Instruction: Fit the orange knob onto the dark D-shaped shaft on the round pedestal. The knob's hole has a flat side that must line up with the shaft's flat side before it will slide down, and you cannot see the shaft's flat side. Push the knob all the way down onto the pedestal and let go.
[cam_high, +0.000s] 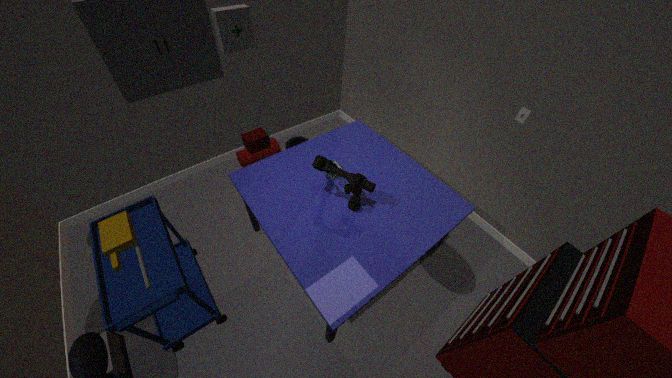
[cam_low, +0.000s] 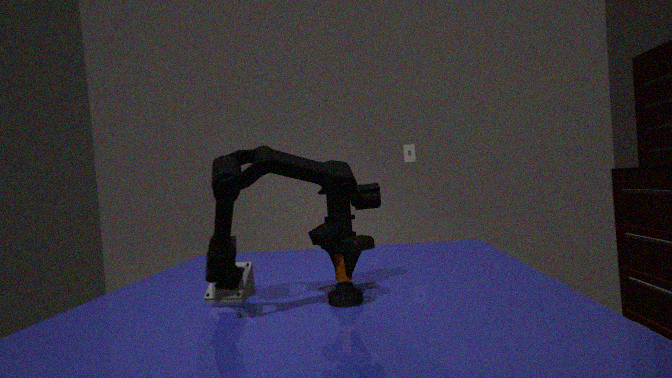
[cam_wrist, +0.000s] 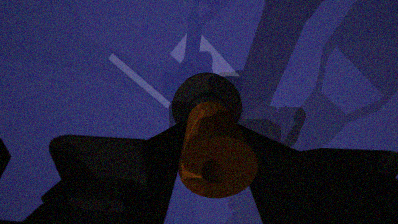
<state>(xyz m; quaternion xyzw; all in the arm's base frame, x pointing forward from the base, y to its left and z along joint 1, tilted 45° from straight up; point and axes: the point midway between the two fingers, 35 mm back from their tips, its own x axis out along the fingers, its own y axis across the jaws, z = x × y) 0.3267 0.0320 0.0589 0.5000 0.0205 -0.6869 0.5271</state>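
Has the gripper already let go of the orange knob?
No; in the exterior view the gripper is clamped on the orange knob, directly above the dark round pedestal.

arm arched, pincer (cam_low: 344, 274) down, gripping knob (cam_low: 341, 269)
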